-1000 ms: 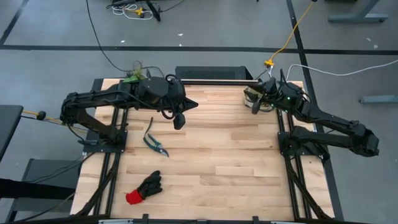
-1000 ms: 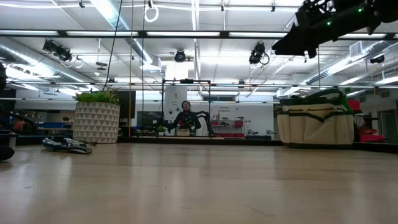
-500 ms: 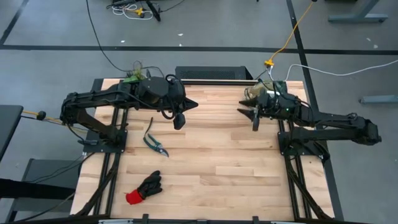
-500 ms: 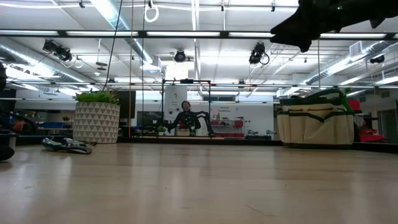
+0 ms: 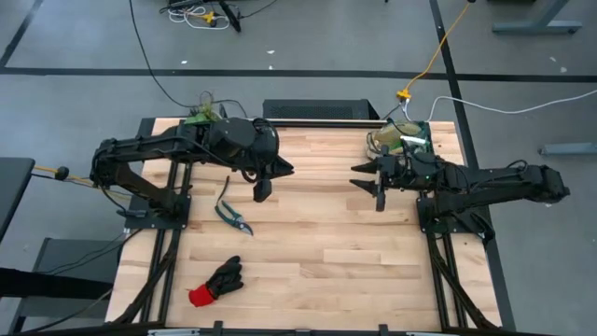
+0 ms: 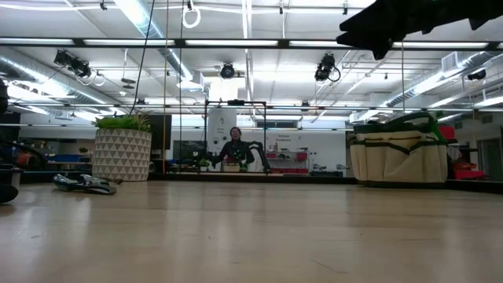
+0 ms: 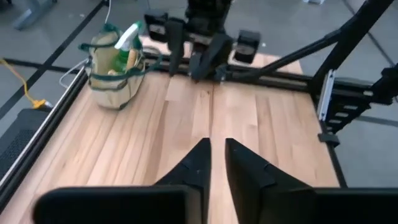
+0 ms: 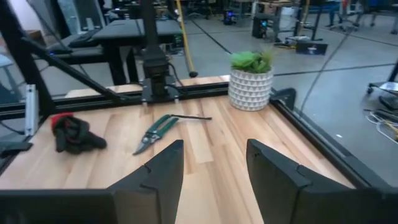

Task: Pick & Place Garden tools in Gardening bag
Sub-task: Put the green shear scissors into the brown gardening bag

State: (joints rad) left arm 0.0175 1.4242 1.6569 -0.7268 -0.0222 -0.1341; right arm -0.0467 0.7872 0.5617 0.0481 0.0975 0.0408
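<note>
Still unpacked: shears (image 5: 231,215) left of centre, glove (image 5: 215,282) lower left on desk (image 5: 326,243); bag (image 5: 399,142) upper right. Left tool (image 5: 261,189) narrowly parted, right tool (image 5: 379,194) spread, both empty. Risked scissor blades skidding under off-centre pinch; floppy glove snagging bag rim.

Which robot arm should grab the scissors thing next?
Left, probably. The left gripper hangs high above and a little right of the pruning shears with nothing in its fingers. The right gripper is farther off, near the gardening bag.
</note>
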